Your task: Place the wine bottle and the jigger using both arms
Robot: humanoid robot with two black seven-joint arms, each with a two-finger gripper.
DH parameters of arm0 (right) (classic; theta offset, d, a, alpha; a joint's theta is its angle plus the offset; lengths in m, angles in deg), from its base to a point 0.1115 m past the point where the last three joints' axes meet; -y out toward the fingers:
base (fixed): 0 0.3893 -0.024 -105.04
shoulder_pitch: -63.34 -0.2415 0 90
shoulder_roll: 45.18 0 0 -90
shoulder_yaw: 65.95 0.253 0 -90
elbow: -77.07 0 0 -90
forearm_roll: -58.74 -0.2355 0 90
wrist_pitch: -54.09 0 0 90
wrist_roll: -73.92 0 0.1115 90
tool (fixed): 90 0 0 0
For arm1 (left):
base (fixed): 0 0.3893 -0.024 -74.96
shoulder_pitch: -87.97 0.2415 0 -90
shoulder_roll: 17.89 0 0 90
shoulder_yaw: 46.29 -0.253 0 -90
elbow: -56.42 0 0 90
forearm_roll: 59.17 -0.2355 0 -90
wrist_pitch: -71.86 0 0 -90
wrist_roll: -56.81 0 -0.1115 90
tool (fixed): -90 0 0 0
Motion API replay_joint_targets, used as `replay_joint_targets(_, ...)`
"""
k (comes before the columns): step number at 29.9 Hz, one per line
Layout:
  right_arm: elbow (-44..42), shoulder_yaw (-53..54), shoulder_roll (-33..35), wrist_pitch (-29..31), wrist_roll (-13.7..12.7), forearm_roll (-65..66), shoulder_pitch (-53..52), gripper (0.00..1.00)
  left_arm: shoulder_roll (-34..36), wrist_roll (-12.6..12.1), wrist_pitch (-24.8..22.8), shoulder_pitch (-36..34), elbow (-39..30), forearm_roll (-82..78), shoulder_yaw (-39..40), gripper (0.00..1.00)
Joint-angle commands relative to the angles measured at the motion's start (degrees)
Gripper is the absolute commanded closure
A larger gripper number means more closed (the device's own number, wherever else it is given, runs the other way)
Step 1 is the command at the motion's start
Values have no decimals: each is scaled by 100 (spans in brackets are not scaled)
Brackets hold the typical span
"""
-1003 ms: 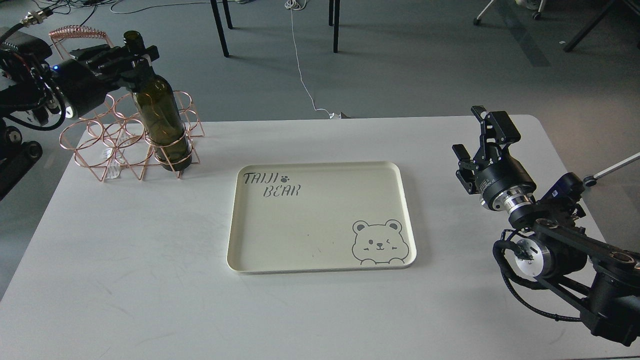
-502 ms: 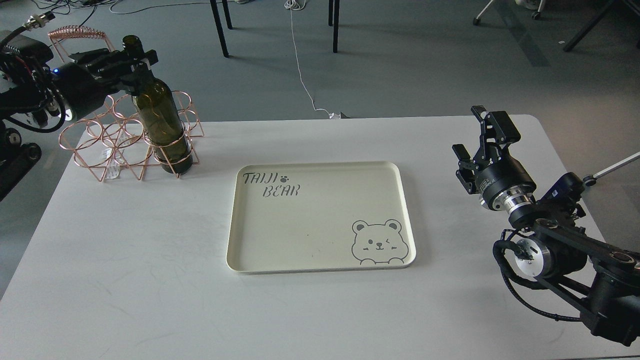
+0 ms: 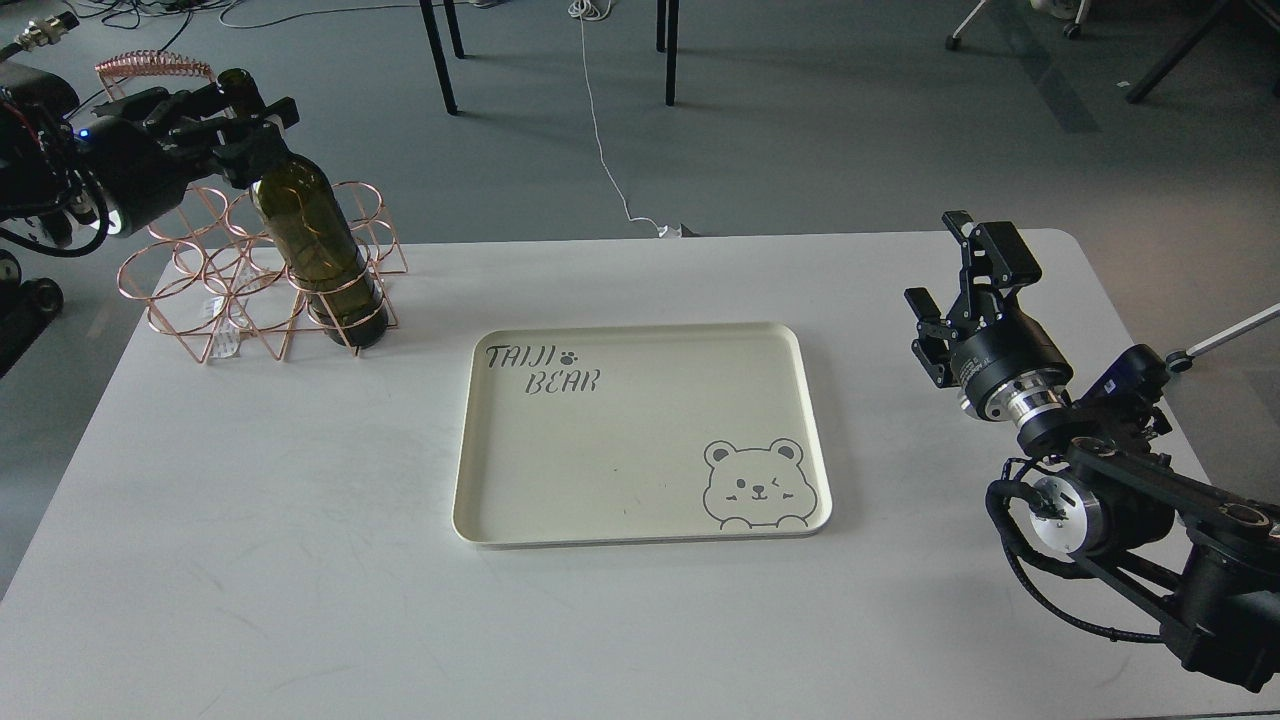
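1. The left gripper (image 3: 243,125) is opening round the neck of the wine bottle (image 3: 312,250); the dark fingers hide most of that neck, and the arm behind is cut off at the view's edge.
2. The bottle is smooth olive-green glass, leaning, its base inside a ring of the copper wire rack (image 3: 215,290) at the table's (image 3: 250,520) far left corner.
3. The right gripper (image 3: 955,270) hovers near the right edge with fingers spread apart, holding nothing.
4. A cream rounded-rectangle tray (image 3: 640,535), printed with a bear, lies mid-table.
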Motion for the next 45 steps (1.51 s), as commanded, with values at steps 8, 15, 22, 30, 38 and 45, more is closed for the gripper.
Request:
replay_joint_targets(8, 0, 51, 0, 0, 0, 6, 0, 1, 404, 0, -45, -826, -541, 297, 14, 11)
replay_joint_targets(15, -17, 183, -9, 0, 0, 6, 9, 1, 765, 0, -318, -1267, -1534, 2150, 66, 6)
replay_joint_targets(22, -26, 446, -413, -9, 0, 6, 9, 1, 713, 0, -291, -943, -2993, 5400, 93, 2)
replay_joint_targets(30, -70, 570, -501, -9, 0, 6, 9, 1, -437, 0, -265, 234, -3205, 6363, 461, 2)
replay_joint_targets(38, -123, 570, -422, 96, 0, -11, -62, 1, -1580, -118, -344, 1685, -3205, 6380, 1560, 2)
replay_joint_targets(45, -97, 851, -413, 158, 0, -11, -27, 1, -2152, -497, -633, 2529, -3188, 6380, 1999, 2)
